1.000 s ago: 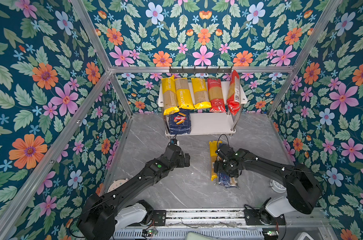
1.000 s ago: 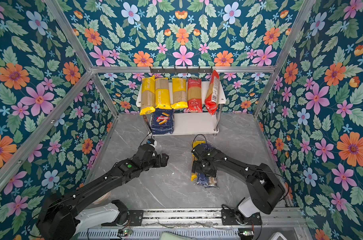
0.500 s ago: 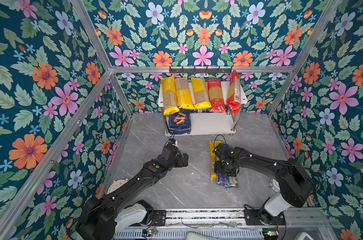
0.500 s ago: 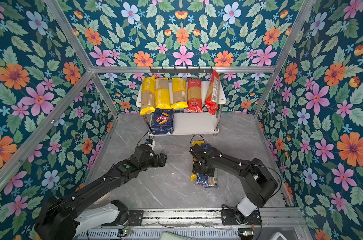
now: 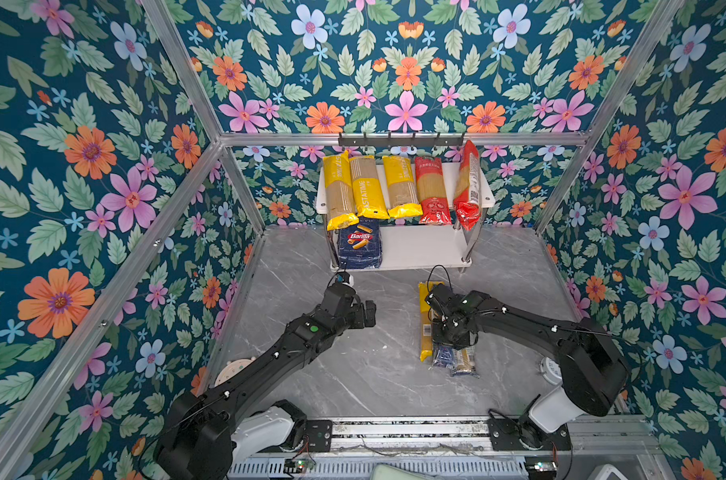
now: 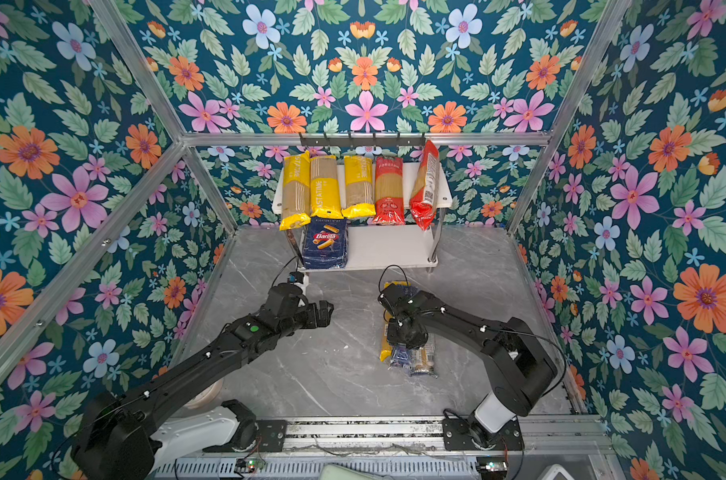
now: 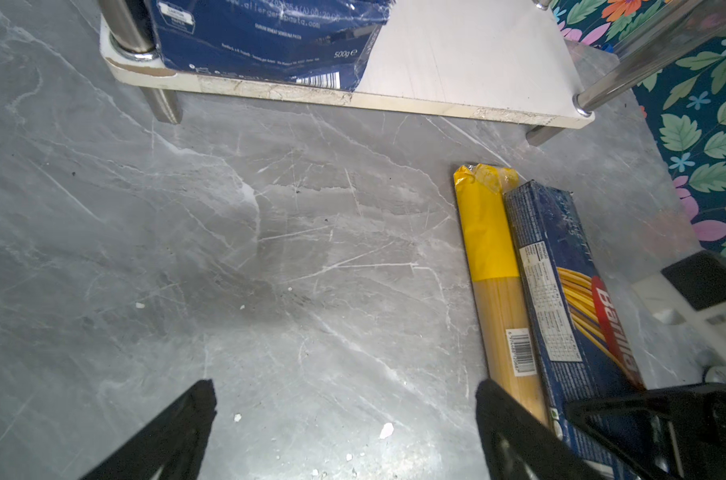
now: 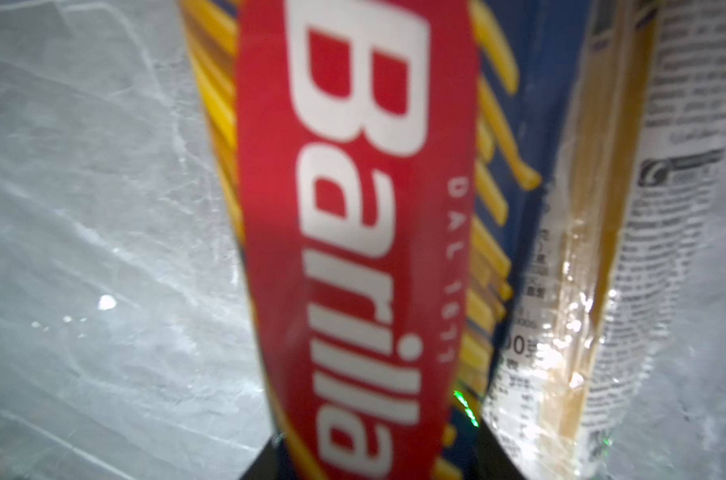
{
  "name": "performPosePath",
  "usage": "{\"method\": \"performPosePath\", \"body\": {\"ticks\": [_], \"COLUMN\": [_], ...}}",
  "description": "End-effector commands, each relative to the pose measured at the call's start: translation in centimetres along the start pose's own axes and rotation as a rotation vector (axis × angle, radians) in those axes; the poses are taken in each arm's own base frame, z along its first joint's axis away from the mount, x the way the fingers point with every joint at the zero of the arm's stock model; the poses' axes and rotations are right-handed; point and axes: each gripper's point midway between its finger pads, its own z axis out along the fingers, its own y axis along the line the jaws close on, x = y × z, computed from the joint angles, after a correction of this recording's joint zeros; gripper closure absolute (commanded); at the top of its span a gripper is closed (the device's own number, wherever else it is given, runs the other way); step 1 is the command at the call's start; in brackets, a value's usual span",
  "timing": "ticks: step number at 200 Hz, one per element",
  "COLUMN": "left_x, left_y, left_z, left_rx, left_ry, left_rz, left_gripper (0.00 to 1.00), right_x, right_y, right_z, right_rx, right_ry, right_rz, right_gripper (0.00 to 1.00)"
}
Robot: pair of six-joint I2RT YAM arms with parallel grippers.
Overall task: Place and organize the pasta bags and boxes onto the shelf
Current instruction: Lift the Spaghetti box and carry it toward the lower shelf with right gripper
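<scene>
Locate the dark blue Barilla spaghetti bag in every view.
Top view: Barilla spaghetti bag, right of centre, largely under the right arm.
Top view: same place.
Left wrist: against the yellow bag.
Right wrist: close up, logo filling the frame.
Landmark: that yellow bag, absent only from right wrist.

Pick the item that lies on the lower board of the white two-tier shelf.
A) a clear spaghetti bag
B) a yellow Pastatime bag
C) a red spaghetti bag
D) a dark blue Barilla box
D: the dark blue Barilla box lies on the shelf's lower board, while the yellow bags and red bags lie on the top board.
</scene>
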Motion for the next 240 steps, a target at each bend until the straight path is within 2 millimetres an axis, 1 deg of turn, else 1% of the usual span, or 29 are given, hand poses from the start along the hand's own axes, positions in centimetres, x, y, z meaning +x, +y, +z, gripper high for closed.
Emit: {"method": "performPosePath", "body": {"ticks": [1,34,73,108,178,210,240], "left_x": [-0.6,-1.5,-2.3,-2.9,-2.9,-2.4,-2.0], "left_y": [-0.4,-0.8,-1.0,-1.0,-0.7,-1.6,-1.6], "left_z": [-0.1,-0.3,-0.7,-1.2,-1.9,-1.6,-1.4], "left_rx": [0.008,0.01,-0.001,-0.008,-0.018,0.033,0.044], "left_ry": [-0.005,-0.012,-0.014,-0.024,-0.037,-0.01,-0.007], "left_rz": [0.017,0.034,0.058,0.069,0.073,0.094,0.076], "left_gripper": [0.01,0.01,0.01,0.01,0.01,0.01,0.01], "right_x": [-1.3,-2.2,-3.8,-5.2,-8.1,-10.0,-11.7], "right_y": [1.2,2.4,4.2,5.6,8.8,10.1,11.0], "right_z": [-0.9,-1.5,-2.6,-3.5,-5.4,-5.6,-5.7], "right_rx": [-0.053,-0.133,-0.271,-0.347,-0.475,-0.517,-0.551], "right_ry": [-0.059,-0.087,-0.133,-0.174,-0.264,-0.287,-0.312], "right_rz": [-0.038,-0.037,-0.023,-0.047,-0.114,-0.134,-0.148], "right_gripper": [0.59,0.62,0.62,0.62,0.63,0.63,0.63]}}
